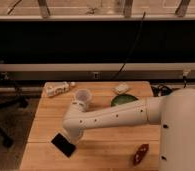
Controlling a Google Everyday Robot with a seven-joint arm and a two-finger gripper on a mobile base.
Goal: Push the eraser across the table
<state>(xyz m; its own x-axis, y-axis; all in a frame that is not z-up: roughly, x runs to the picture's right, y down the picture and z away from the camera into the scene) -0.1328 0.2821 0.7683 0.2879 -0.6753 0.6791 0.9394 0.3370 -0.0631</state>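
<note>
The eraser [63,145] is a flat black block lying near the front left corner of the light wooden table [111,142]. My white arm reaches in from the right across the tabletop. Its end bends down, and the gripper [71,140] sits at the eraser's right edge, low over the table and partly covering it. I cannot tell whether it touches the eraser.
A white lumpy toy [57,89] lies at the back left. A pale cup [83,96], a green dish [123,99] and a small white object [122,88] stand at the back. A dark red-brown oblong [140,154] lies front right. A chair base [2,112] stands left of the table.
</note>
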